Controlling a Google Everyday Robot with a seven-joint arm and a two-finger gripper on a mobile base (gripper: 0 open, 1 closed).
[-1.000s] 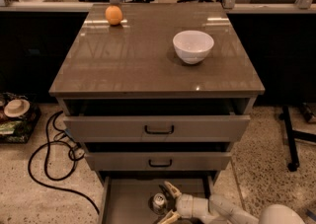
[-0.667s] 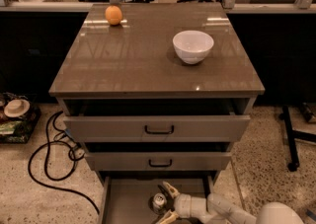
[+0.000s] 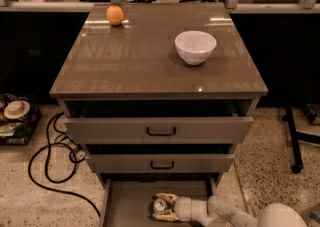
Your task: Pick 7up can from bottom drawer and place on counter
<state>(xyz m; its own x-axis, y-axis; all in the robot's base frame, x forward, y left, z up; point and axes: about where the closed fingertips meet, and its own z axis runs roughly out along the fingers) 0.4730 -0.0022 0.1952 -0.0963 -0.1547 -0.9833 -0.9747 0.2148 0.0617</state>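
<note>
The gripper is down inside the bottom drawer, and the jaws have drawn in since a second ago. Back then they stood wide on either side of the 7up can; now they are closing in around its sides but aren't yet clamped on it. That reads as the grasp just being made, so picking is about to turn into lifting.

The can hasn't budged. It sits between the jaws, silver top up, on the drawer floor, same spot as before. The arm reaches in from the right at much the same angle.

Well above the jaws the table waits, with the white bowl up and to the right and the orange at the far left corner, neither moved. Nothing placed yet; the lift out past the two drawer fronts above is the tricky bit to come.
</note>
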